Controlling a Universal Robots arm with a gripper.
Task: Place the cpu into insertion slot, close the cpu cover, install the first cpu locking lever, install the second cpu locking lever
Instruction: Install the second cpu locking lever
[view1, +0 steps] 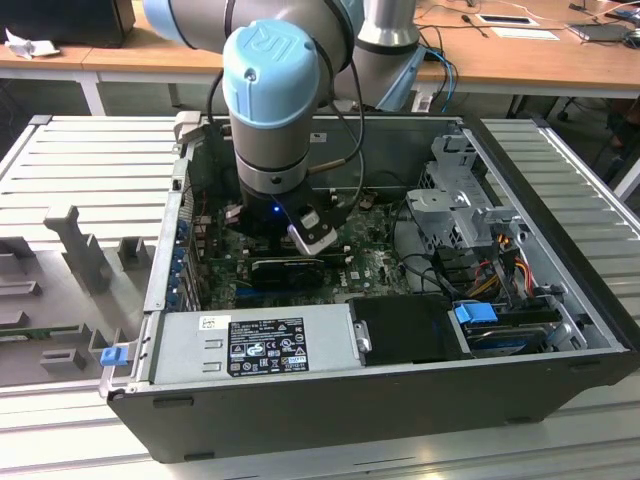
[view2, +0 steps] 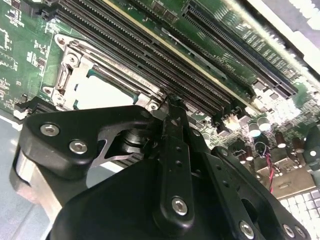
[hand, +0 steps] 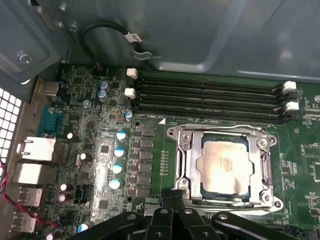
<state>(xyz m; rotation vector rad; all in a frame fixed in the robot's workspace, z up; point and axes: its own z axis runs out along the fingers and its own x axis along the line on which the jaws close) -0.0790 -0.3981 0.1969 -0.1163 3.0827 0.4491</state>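
- Counter (view1: 90, 150): a work surface of pale grey ribbed metal slats, seen in the exterior view, running across the scene from edge to edge.
- Computer case (view1: 400, 405): a dark, open-sided tower lying flat on the middle of the counter, its interior facing upward; it covers most of the central slats.
- Grey fixture tray (view1: 60, 300): a moulded grey holder with upright blocks and recesses, resting on the counter toward the exterior view's left edge, just beside the case.
- Bare slats (view1: 575, 165): exposed counter surface between the case and the edge at the exterior view's right.
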